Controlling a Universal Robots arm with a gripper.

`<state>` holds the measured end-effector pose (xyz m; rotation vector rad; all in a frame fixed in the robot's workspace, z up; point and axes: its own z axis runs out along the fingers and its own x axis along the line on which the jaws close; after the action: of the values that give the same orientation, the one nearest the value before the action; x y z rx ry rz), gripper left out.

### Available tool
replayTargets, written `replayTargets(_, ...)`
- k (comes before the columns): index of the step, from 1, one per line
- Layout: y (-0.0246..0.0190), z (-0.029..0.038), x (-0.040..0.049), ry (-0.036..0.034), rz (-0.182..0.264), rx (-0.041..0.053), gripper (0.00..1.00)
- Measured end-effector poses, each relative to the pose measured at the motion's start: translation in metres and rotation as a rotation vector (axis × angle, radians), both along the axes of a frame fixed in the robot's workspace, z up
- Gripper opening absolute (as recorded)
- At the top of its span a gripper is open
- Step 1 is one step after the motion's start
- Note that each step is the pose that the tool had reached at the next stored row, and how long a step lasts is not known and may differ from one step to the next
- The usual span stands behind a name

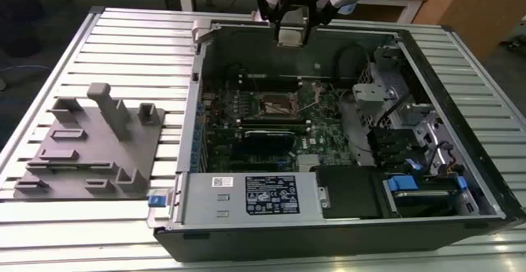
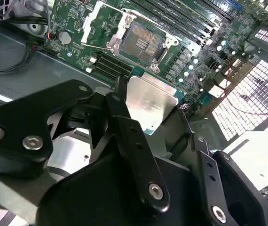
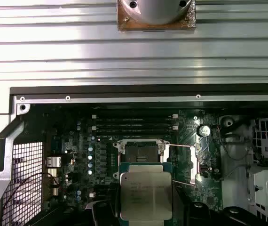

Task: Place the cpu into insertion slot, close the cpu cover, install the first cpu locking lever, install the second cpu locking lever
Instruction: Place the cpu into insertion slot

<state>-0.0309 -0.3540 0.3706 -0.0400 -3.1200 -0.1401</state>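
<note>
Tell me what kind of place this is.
Probably a robotics lab bench: an open PC case on a slatted metal table, a grey fixture beside it, the gripper holding the cpu above it.

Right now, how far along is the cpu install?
Done: pickup only. The claw is shut on the cpu.
In hand: the cpu hangs above the board, short of the slot.
Left: all four steps. The slot is empty, its dark contact field bare in both wrist views, so nothing is seated, covered or locked.
</note>
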Motion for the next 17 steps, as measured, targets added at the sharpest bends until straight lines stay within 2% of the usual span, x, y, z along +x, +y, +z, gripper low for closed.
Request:
replayTargets(10,0.0000,-0.0001,0.0000,0.0001,0.000,-0.0002,0.54)
replayTargets(17,0.0000,-0.0054,0.0000,-0.0032,0.000,-0.0001,0.54)
